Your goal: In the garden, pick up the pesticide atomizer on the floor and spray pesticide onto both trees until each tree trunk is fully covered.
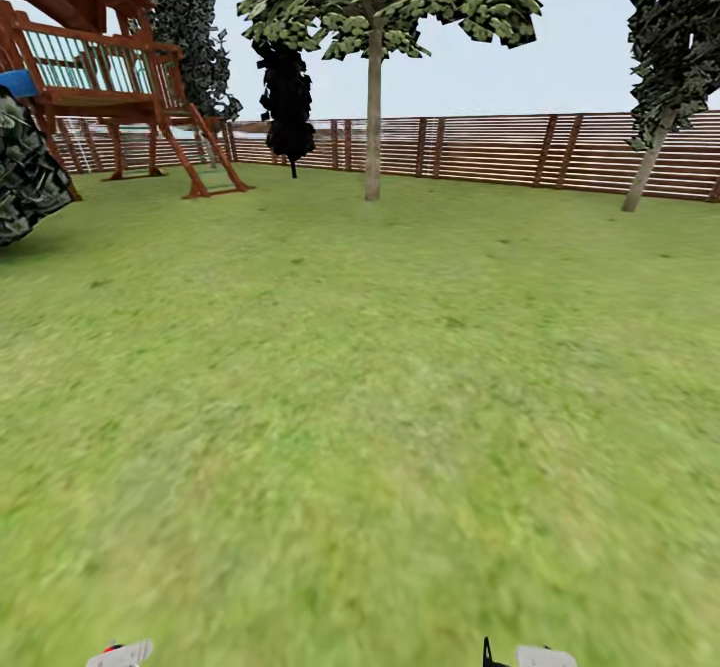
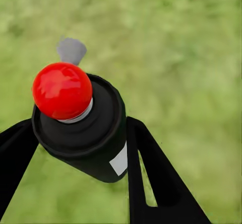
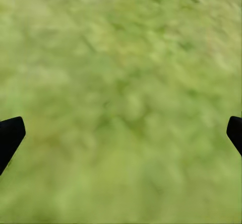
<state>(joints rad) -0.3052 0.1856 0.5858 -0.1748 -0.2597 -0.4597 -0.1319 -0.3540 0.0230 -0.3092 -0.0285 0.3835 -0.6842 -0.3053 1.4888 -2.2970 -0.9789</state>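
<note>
While the left gripper (image 2: 80, 148) clamps its two black fingers (image 2: 151, 168) against the sides of the pesticide atomizer (image 2: 83, 128), a dark canister with a red round cap (image 2: 62, 90), blurred grass floor (image 2: 181, 58) lies beneath it. Over bare lawn, the right gripper (image 3: 121, 133) is spread wide and holds nothing. From the head view, a tree (image 1: 373, 117) stands ahead before the slatted wooden fence (image 1: 500, 152), another tree (image 1: 650, 152) far right, a wooden play tower (image 1: 120, 87) at left.
</note>
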